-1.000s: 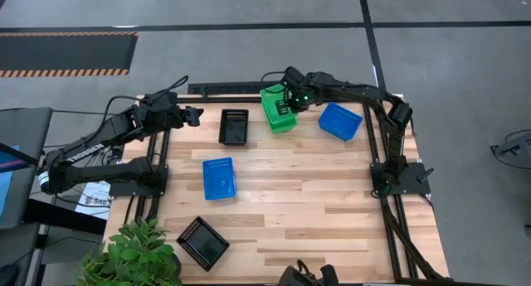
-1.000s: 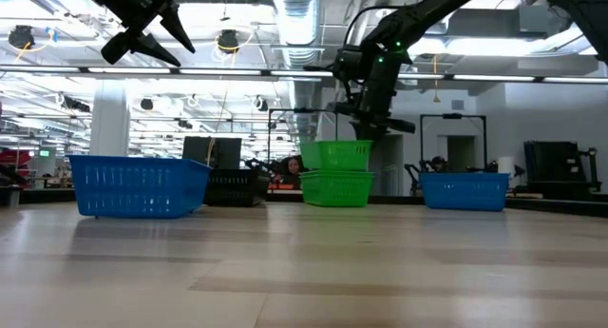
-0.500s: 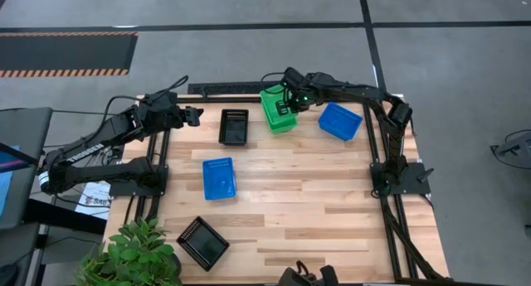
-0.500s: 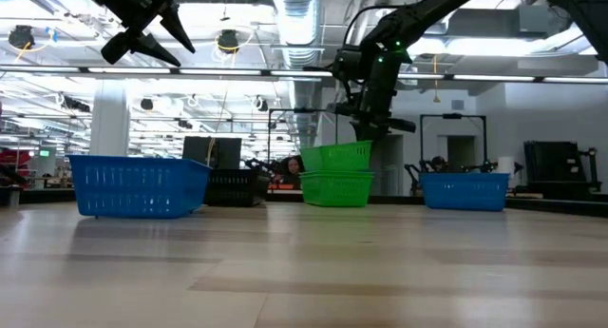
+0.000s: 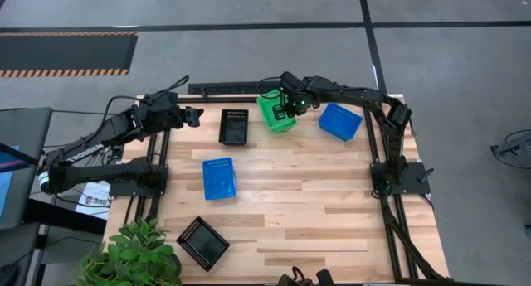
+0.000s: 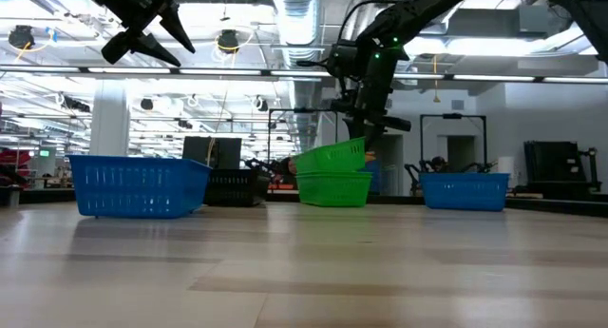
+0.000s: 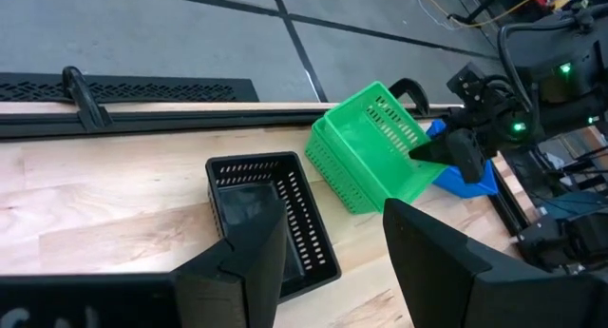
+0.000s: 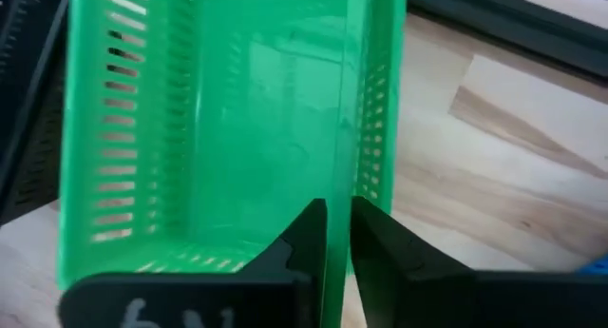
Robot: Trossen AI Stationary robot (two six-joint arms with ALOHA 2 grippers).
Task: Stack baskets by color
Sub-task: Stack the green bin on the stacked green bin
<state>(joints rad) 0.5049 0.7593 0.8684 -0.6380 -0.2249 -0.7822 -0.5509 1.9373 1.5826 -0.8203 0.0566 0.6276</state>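
Observation:
Two green baskets [image 5: 278, 112] sit one in the other at the far middle of the table. The upper one [image 6: 331, 157] is tilted, its left end down in the lower one [image 6: 333, 188] and its right end raised. My right gripper [image 5: 289, 104] is shut on that raised end, seen close in the right wrist view [image 8: 339, 242]. My left gripper [image 5: 196, 114] hangs open above the table's far left corner, touching nothing. Below and ahead of its fingers a black basket [image 7: 271, 209] rests on the table. My right gripper pinches the upper green basket's side wall [image 8: 346, 190], the one toward the table's right edge, with one finger inside the basket and one outside. The fingers come steeply from above. The held end [image 6: 359, 147] is up; the opposite end [image 6: 302, 164] rests in the lower basket.
A blue basket [image 5: 340, 121] lies just right of the green ones and another [image 5: 219, 178] in the table's middle left. One black basket [image 5: 234, 126] lies left of the green ones, another [image 5: 202, 242] at the near left beside a plant [image 5: 137, 254].
My right gripper has shifted a little toward the table's left edge with the upper green basket. That basket, level before, has tipped: its left end has sunk into the lower basket while the held right end has stayed up.

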